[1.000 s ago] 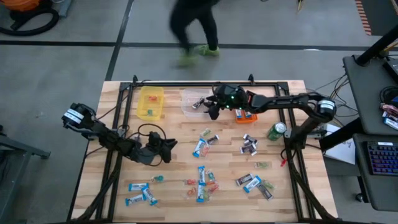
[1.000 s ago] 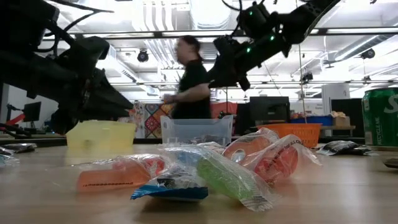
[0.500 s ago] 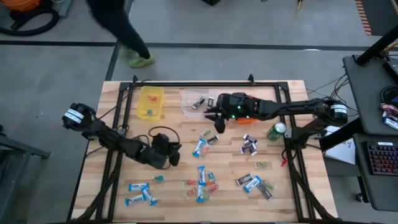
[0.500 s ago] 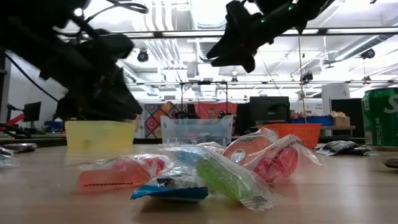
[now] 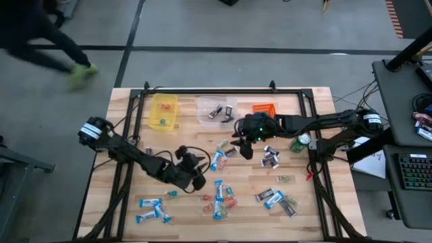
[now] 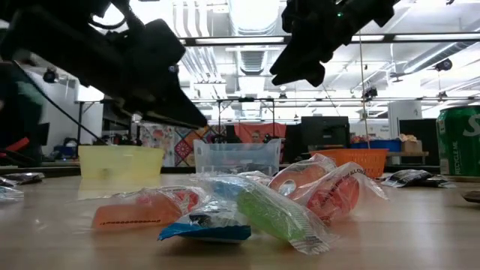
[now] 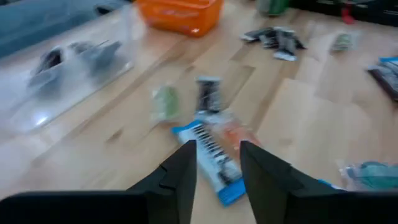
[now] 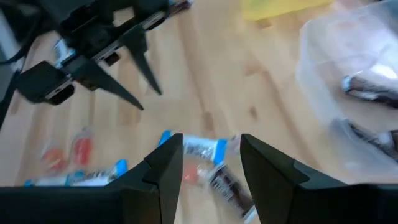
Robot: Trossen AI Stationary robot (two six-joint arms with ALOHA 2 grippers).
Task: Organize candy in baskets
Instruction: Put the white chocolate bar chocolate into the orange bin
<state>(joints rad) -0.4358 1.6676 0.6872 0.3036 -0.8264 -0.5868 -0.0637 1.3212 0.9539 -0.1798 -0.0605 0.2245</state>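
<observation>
Wooden table (image 5: 128, 202) with candy scattered all over the middle and front. Starting at the left: a couple of blue-and-white bars (image 5: 150, 209) lie near the front left corner, and the yellow basket (image 5: 163, 111) sits at the back with a few small pieces in it. The left gripper (image 5: 200, 177) hangs over the middle of the table, fingers parted with nothing between them; its wrist view looks past them at a blue-and-white bar (image 7: 211, 162) on the wood, next to a dark wrapped piece (image 7: 208, 93) and a green one (image 7: 165, 101).

Next along the back is the clear basket (image 5: 204, 116), holding two or so dark wrapped pieces (image 5: 217, 113). The right gripper (image 5: 246, 150) is just in front of it, over the loose candy at the centre, also spread open and empty. The orange basket (image 5: 264, 108) is right behind that arm; can't tell what's inside.

Further right there's a little cluster of dark pieces (image 5: 271, 158), more bars (image 5: 273, 197) toward the front, and a green can (image 5: 300, 142) standing near the right edge.
</observation>
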